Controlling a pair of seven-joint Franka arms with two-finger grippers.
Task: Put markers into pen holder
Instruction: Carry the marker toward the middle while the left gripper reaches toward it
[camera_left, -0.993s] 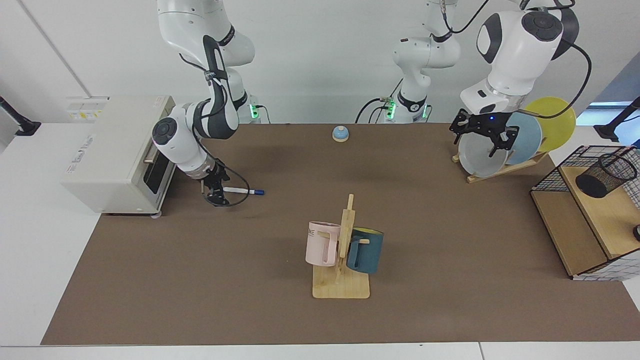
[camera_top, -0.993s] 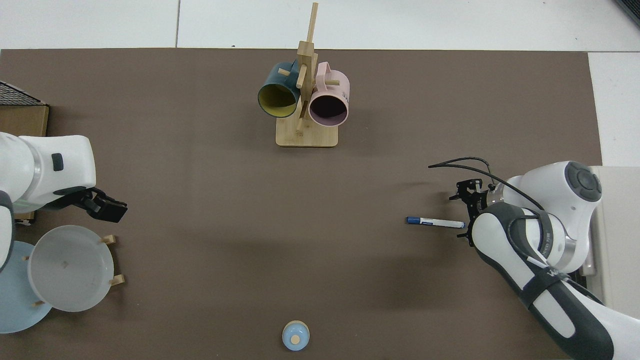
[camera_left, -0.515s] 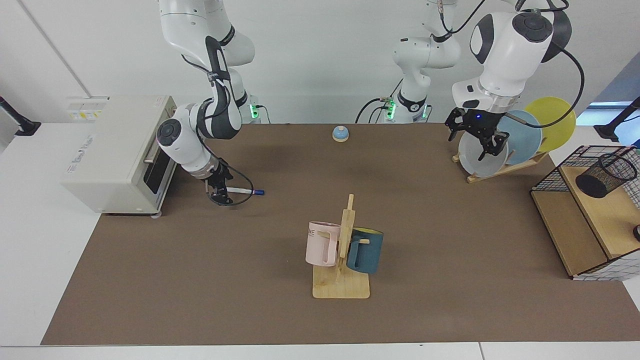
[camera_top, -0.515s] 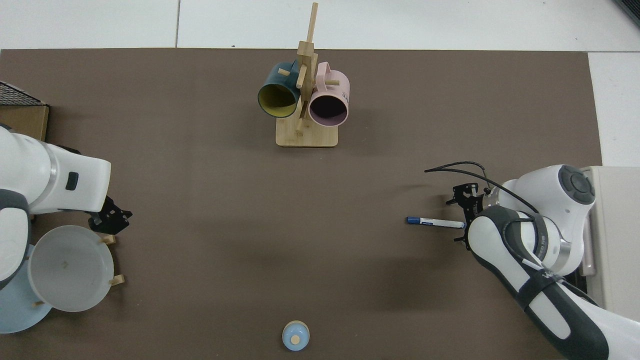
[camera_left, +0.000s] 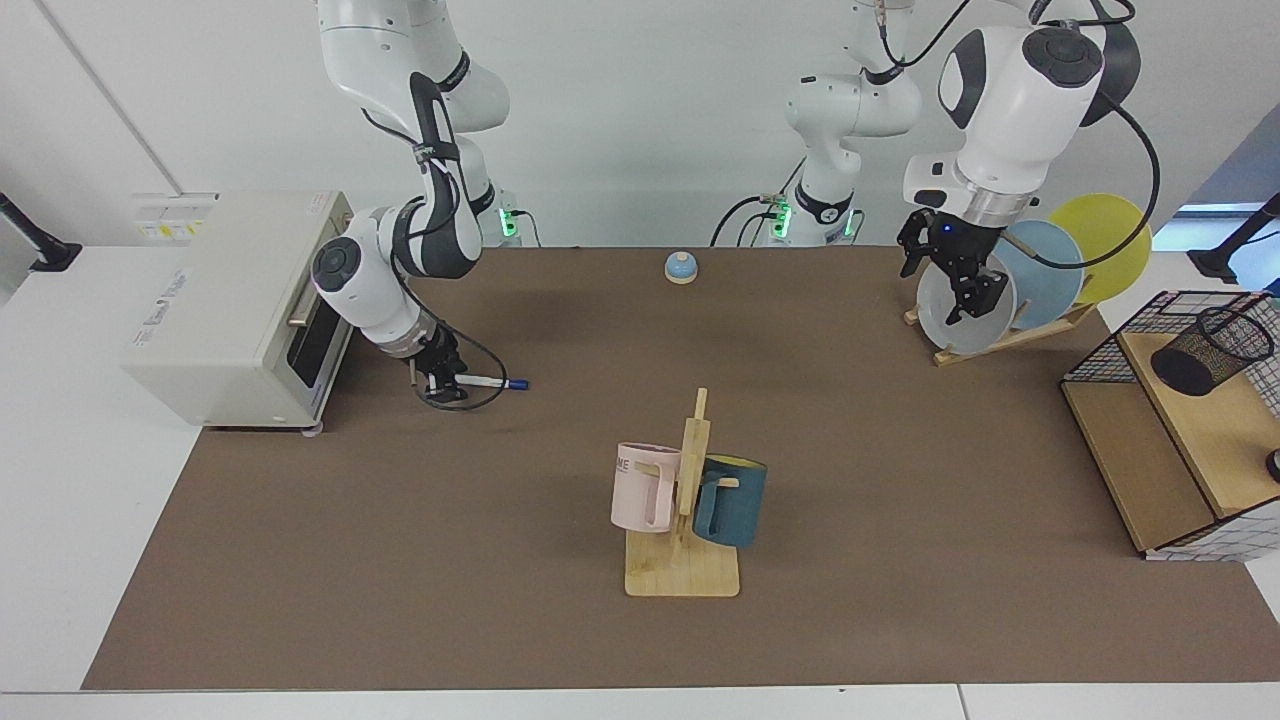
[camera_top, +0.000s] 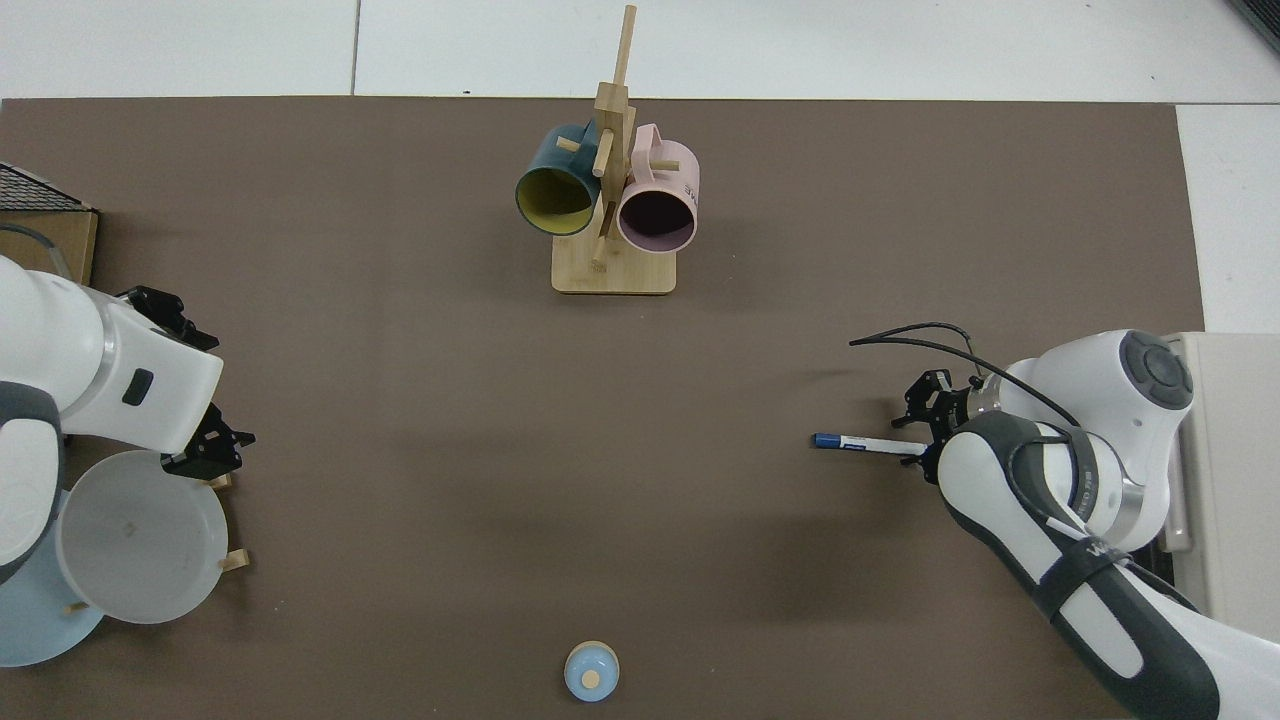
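Right gripper (camera_left: 440, 385): low over the brown mat (camera_left: 560, 640) at about 9 o'clock in the facing view, just off the white oven (camera_left: 235, 300); at 3 o'clock in the top view (camera_top: 925, 440).
Right gripper state: fingers at the tail end of the marker; closed on it or merely straddling it cannot be told, wrist and cable partly covering the tips.
Marker (camera_left: 485, 382): flat on the mat, white barrel, blue cap pointing away from the gripper toward mat centre; in the top view (camera_top: 868, 444) lying along the 3-to-9 line, cap at the 9 o'clock end.
Marker relative to gripper: tail end at the fingertips, barrel and cap clear beyond them.
Left gripper (camera_left: 950, 285): raised at about 1 o'clock in the facing view, in front of the grey plate (camera_left: 960, 315) on the plate rack; fingers apart, holding nothing.
Pen holder (camera_left: 1210, 350): black mesh cup tilted on the upper wooden shelf of the wire rack (camera_left: 1150, 440), at the 3 o'clock edge of the facing view, well apart from the marker.
Open room: broad bare mat between marker and rack; mug stand (camera_left: 685, 500) with pink and teal mugs near centre toward 6 o'clock; small blue bell (camera_left: 681, 267) at the 12 o'clock edge.
Edges: oven close behind the right gripper; plates just beside the left gripper; 6 o'clock strip of mat bare.
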